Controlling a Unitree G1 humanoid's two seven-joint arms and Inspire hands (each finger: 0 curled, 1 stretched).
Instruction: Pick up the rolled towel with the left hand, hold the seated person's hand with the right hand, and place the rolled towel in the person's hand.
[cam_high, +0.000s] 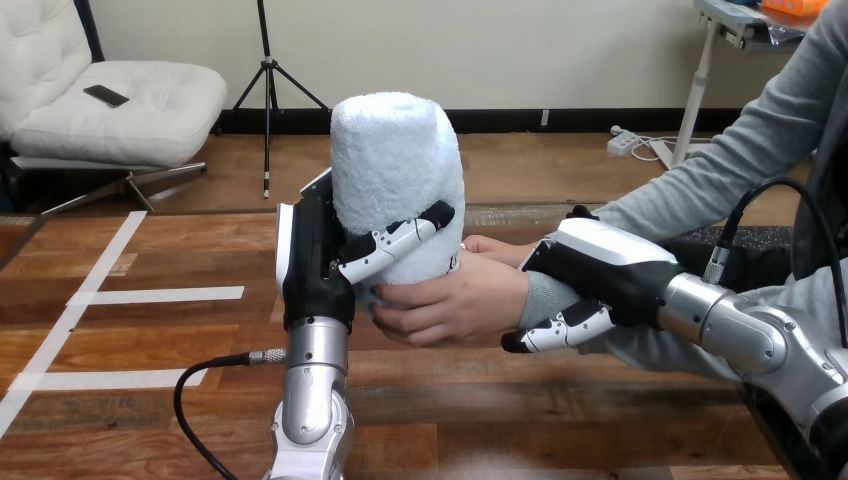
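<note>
Above table (150, 400) mid-line: left hand (318, 262) grips upright rolled towel (395, 165), base against person's hand (455, 305); right hand (600, 262) curled round person's wrist (538, 295). Seat towel in palm, steady wrist, then release slowly.

The rolled towel (395, 170), white, thick and fluffy, stands upright in the curled fingers of the left hand (312, 265), its lower end resting in the person's hand (455, 305), which cups it just beside that hand, its wrist (540, 298) clasped by the right hand (600, 265).
</note>
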